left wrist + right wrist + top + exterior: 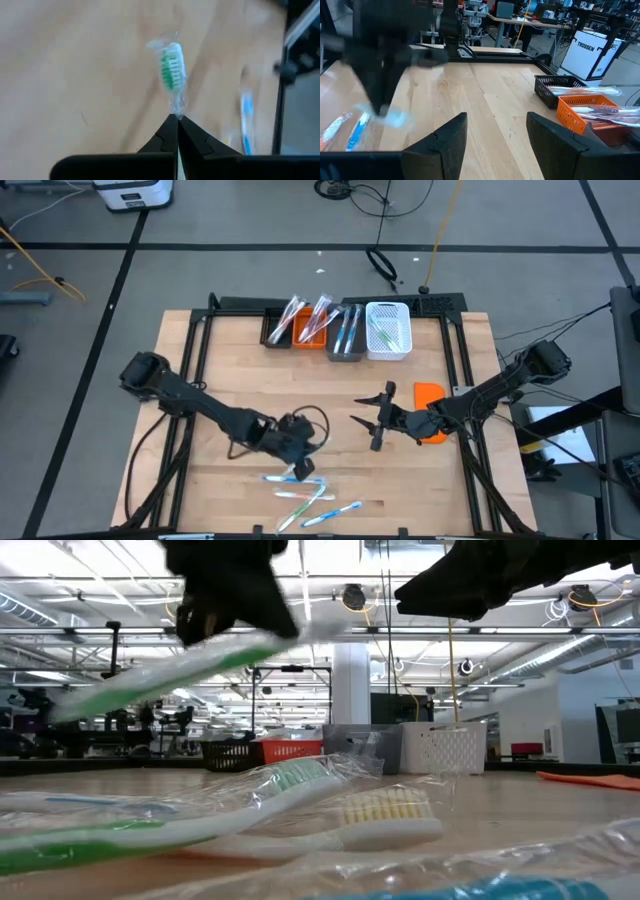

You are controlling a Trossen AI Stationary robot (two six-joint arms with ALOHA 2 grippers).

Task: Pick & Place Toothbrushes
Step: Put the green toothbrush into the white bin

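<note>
My left gripper [300, 466] is near the table's near edge, shut on a clear-wrapped toothbrush with green bristles [172, 70] and a green handle [150, 680]. It holds it above several wrapped toothbrushes that lie flat on the table [305, 495] and fill the front of the low view [300, 802]. My right gripper [374, 422] hangs open and empty over the middle of the table, to the right of the left one; its fingers [445, 142] stand wide apart. More toothbrushes lie in the bins at the far edge [310, 320]. My left gripper pinches the wrapped toothbrush between its two fingertips at the neck just behind the head [176, 107]. The head sticks out past the fingertips. The fingers come from above. The toothbrush is lifted clear of the table and tilted, its handle end [80, 705] lower.
A black bin [277, 330], an orange bin [308, 332], a grey bin [345, 338] and a white basket [388, 330] stand in a row at the far edge. A flat orange block [428, 393] lies beside my right arm. Bare wood lies between the bins and the grippers.
</note>
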